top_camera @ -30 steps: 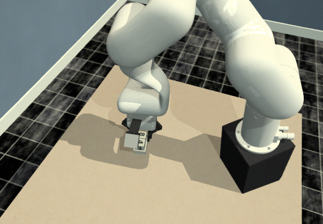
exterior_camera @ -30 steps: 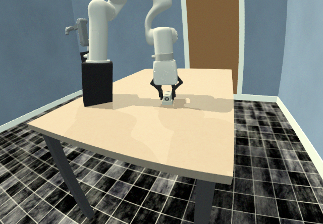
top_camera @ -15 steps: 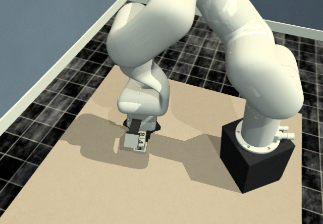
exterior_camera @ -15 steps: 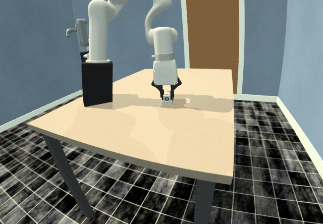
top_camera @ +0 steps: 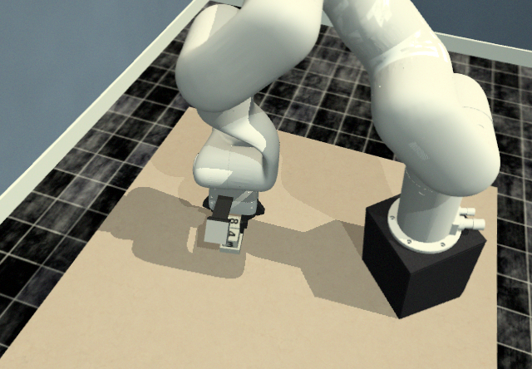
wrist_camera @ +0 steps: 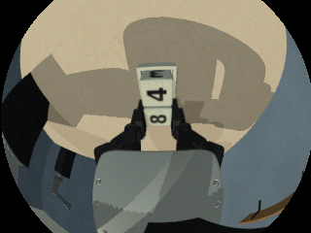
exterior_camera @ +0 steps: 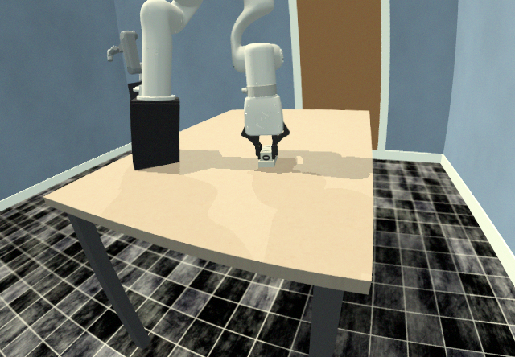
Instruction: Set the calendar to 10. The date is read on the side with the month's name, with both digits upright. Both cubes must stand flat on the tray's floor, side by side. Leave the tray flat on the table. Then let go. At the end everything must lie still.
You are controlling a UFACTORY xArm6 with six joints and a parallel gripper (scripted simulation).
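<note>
Off to the claw's left in the exterior view stood the black pedestal (exterior_camera: 154,137) that carried the white arm (exterior_camera: 155,50), well apart from the action on the tan table (exterior_camera: 249,220). Moving across to the centre, the claw (exterior_camera: 265,150) pointed straight down, and its dark fingers (exterior_camera: 254,143) were clamped on the cube with the 8 (wrist_camera: 158,116) on top — one finger on each side of it, gripping it firmly. Just beyond the claw, touching that first cube, sat the cube with the 4 (wrist_camera: 158,95) on top, the two in a row in the pale tray (exterior_camera: 265,163), which rested on the table directly under the claw. At the far end of the tray, past the 4, a small dark 3 showed in the wrist view, turned sideways. From the top view the tray (top_camera: 231,248) lay partly hidden under the wrist, in the arm's shadow. Further right of the claw, past the table's edge — a brown door (exterior_camera: 339,46) in the blue wall.
</note>
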